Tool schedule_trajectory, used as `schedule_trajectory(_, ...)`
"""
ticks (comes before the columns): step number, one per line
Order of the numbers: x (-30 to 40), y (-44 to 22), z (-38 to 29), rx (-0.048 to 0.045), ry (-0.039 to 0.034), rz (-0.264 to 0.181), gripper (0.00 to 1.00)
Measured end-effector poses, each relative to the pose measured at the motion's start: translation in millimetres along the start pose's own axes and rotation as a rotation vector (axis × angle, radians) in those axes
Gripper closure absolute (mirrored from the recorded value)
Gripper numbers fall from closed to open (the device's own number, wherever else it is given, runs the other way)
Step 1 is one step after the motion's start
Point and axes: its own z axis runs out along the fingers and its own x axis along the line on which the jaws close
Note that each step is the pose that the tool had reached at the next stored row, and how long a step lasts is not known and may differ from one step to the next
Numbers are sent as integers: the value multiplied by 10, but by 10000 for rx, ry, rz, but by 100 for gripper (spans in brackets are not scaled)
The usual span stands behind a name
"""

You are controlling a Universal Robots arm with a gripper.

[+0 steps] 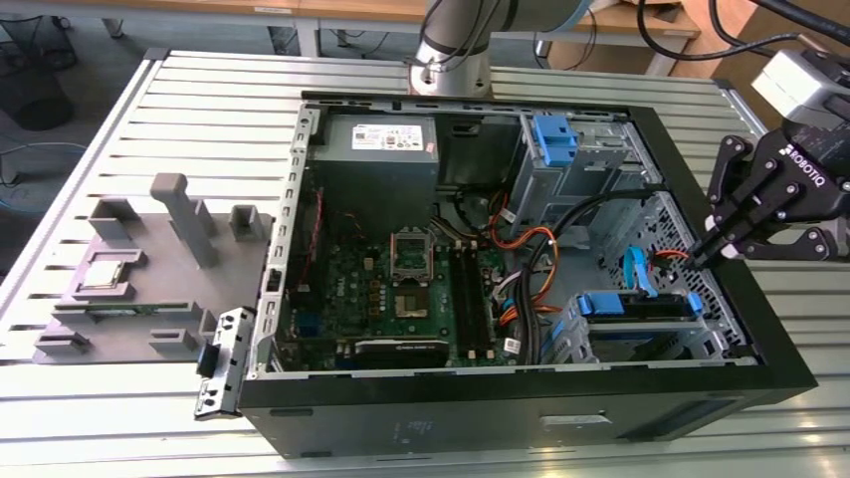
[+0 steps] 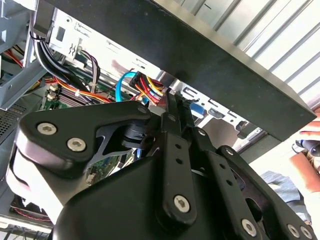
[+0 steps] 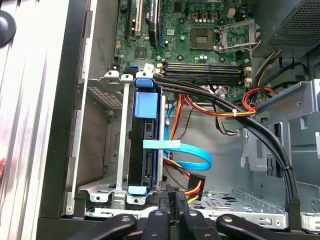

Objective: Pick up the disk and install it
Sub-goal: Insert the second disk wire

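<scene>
Fingers (image 3: 172,197) pressed together holding nothing, tips touching the coloured power plug (image 3: 192,187), just beside the disk (image 3: 145,150) seated edge-up in its blue frame in the case's metal bay (image 3: 100,192), ROBOTIQ lettering legible on the gripper, slatted bench (image 1: 199,100) beneath.

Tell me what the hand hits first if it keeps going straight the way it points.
Probably the bundle of red and yellow power wires just ahead of the hand, beside the disk standing in its bay; depth is unclear.
</scene>
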Motion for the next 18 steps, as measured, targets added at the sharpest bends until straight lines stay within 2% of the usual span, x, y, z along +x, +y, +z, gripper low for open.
schedule_trajectory(8,0,1,-3,0,-5,0,83)
schedule_trajectory(14,2,10,-57,0,0,0,83)
schedule_trajectory(18,2,21,-58,13,1,2,83)
